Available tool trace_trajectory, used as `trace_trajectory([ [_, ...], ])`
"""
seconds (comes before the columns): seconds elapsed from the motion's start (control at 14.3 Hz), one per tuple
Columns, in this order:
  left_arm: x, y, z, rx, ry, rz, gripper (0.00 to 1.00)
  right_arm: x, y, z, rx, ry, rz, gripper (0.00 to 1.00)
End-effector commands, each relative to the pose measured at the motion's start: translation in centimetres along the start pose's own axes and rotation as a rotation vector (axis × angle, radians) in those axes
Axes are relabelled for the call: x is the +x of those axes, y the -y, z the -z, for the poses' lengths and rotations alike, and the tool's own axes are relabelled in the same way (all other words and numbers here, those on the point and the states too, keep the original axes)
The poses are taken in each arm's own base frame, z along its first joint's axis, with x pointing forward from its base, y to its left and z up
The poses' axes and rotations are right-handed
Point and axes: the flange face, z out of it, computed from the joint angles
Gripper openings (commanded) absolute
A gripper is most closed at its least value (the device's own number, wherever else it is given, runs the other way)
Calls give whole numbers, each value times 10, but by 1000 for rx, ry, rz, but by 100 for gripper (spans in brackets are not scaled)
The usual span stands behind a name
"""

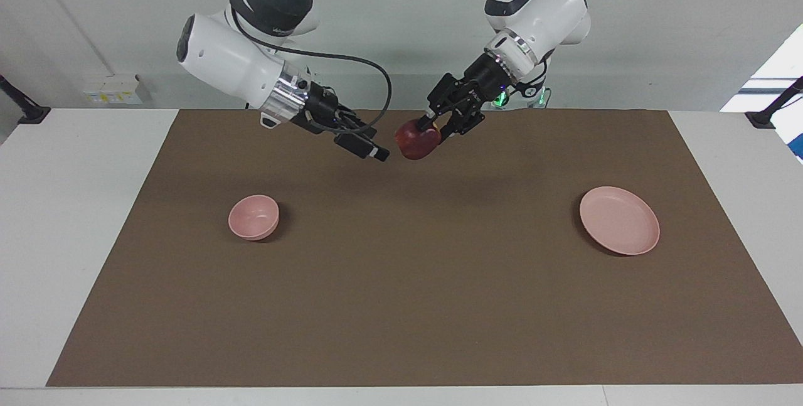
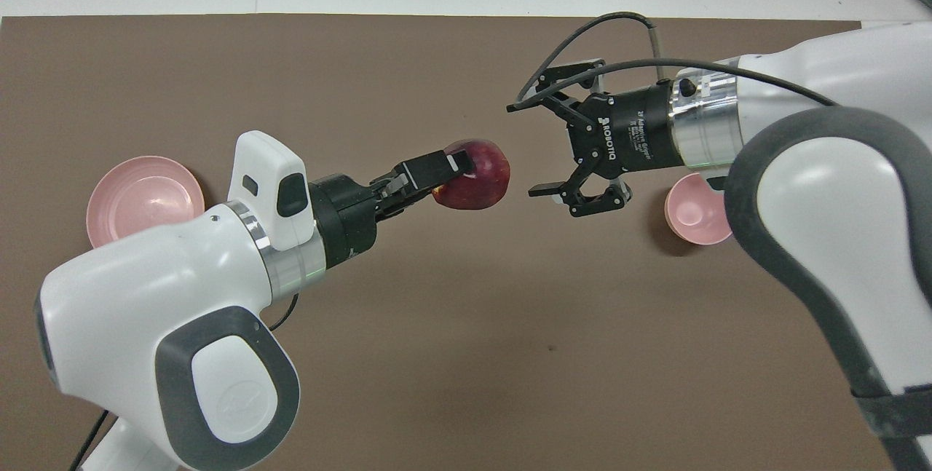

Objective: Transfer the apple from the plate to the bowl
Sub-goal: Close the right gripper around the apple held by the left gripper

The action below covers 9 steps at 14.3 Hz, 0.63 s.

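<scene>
A mid-air handover looks to be in hand. The left gripper [image 1: 426,132] is clamped on the apple [image 1: 414,140], held up over the mat's [image 1: 401,305] middle; just beside it the right gripper [image 1: 370,149] faces the fruit, jaws spread wide and holding nothing. Next, that gripper probably has to straddle the apple and close. Farther out, the bowl [image 1: 253,217] and plate [image 1: 619,219] lie empty, well apart.

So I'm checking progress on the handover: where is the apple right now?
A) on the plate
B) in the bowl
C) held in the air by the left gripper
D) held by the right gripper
C: the left gripper is shut on the apple, above the brown mat.
</scene>
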Motion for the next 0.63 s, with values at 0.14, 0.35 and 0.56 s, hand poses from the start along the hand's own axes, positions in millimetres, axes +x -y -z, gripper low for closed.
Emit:
trace_trajectory([
  [0.14,-5,4,3,-4,-17,16,0,-15,1,-38,-23,18,-13,100],
  [0.35,-7,3,2,-5,-13,13,0,-19,1,-43,-24,16,-28,100],
  [0.56,-6,4,3,-4,-10,17,0,-17,1,-47,-27,17,-33,100],
])
